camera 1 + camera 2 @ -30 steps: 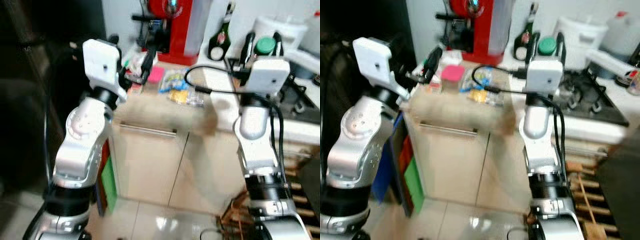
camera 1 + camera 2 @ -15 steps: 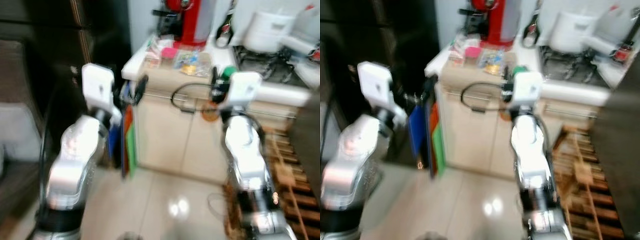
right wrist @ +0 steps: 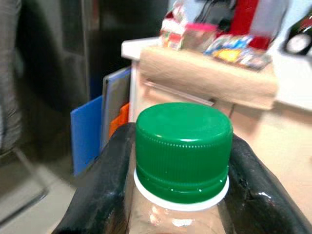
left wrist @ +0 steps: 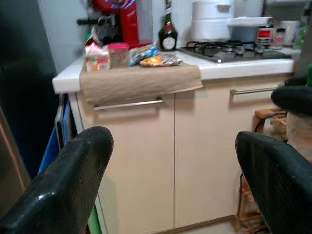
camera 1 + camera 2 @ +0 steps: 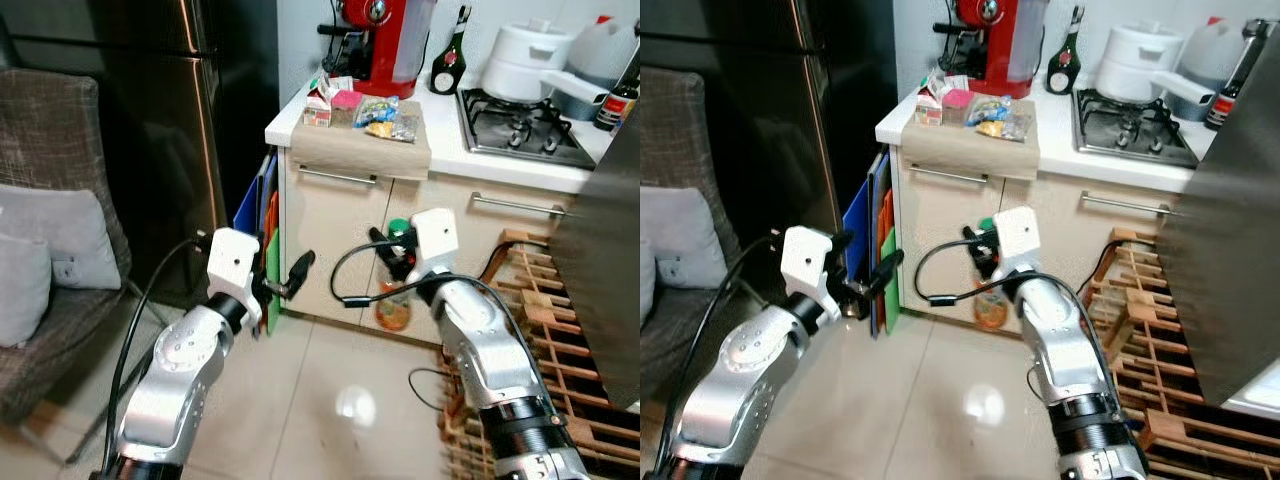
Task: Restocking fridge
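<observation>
My right gripper [image 5: 392, 245] is shut on the neck of a clear bottle [image 5: 393, 312] with a green cap [image 3: 183, 141] and orange contents. The bottle hangs in front of the beige cabinet doors, below counter height. Black fingers [image 3: 105, 185] press both sides of its neck in the right wrist view. My left gripper [image 5: 292, 278] is open and holds nothing, low beside the cabinet's left corner, its fingers [image 4: 73, 180] spread wide. The tall dark fridge [image 5: 170, 120] stands at the left with its door closed.
The counter [image 5: 300, 125] carries a brown cloth, snack packets [image 5: 385, 112], a red coffee machine [image 5: 385, 40] and a dark bottle. A hob sits to the right. Coloured boards [image 5: 262, 215] lean between fridge and cabinet. Also here: a wooden rack [image 5: 540, 330], a steel panel [image 5: 600, 230], an armchair [image 5: 50, 250].
The camera has pulled back from the counter and steadied, so the whole scene has shifted. Both arms now sit lower, below counter height. The right gripper still holds the green-capped bottle.
</observation>
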You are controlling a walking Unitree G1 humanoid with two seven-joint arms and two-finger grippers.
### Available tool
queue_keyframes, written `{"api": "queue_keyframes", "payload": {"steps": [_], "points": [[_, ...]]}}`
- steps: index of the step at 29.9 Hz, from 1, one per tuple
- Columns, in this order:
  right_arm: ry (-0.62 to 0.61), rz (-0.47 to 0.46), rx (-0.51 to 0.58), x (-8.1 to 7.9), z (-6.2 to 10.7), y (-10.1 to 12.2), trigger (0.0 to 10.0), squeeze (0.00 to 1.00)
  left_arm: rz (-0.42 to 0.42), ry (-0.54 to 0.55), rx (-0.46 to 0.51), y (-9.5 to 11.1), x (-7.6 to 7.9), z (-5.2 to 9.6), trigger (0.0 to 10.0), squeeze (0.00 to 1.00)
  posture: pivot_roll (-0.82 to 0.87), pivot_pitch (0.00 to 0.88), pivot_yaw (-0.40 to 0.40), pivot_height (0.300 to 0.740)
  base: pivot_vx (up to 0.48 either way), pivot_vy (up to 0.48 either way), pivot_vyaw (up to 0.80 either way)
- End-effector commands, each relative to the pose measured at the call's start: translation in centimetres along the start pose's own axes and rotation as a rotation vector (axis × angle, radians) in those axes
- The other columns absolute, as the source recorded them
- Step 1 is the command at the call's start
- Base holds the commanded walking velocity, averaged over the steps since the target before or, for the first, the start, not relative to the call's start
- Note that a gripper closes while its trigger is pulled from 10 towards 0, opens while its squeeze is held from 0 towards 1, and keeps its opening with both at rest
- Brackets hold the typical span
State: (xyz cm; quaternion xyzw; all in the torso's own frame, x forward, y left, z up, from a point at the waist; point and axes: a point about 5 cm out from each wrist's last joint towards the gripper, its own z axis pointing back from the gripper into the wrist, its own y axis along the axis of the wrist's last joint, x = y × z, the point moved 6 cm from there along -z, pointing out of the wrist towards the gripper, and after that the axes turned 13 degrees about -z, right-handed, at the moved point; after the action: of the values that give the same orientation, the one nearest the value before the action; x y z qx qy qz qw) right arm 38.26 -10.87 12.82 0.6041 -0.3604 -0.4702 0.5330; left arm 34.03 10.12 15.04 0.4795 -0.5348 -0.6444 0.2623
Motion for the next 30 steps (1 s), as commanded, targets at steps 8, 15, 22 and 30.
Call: {"api": "queue_keyframes", "payload": {"steps": [8, 15, 22, 30], "points": [[-0.043, 0.079, 0.052, 1.4, 1.6, -0.6, 0.0, 0.00, -0.004, -0.057, 0.010, -0.4, 0.6, 0.3, 10.0, 0.00, 0.01, 0.000, -0.029, 0.740, 0.000, 0.000, -0.70], [-0.032, 0.102, 0.083, 0.9, 1.5, -0.2, 0.0, 0.00, 0.036, -0.056, 0.041, 0.1, 0.7, -0.1, 10.0, 0.00, -0.01, 0.000, -0.009, 0.740, 0.000, 0.000, -0.80], [0.004, 0.076, 0.115, 0.2, 2.0, 0.1, 0.0, 0.00, 0.124, -0.056, 0.091, 0.9, 1.4, 0.5, 10.0, 0.00, -0.02, 0.000, -0.012, 0.740, 0.000, 0.000, -0.80], [0.074, 0.063, 0.104, -0.3, 2.1, -0.2, 0.0, 0.00, 0.041, -0.100, 0.046, -0.7, 0.9, 1.2, 10.0, 0.00, -0.02, 0.000, -0.009, 0.740, 0.000, 0.000, -0.80]]}}
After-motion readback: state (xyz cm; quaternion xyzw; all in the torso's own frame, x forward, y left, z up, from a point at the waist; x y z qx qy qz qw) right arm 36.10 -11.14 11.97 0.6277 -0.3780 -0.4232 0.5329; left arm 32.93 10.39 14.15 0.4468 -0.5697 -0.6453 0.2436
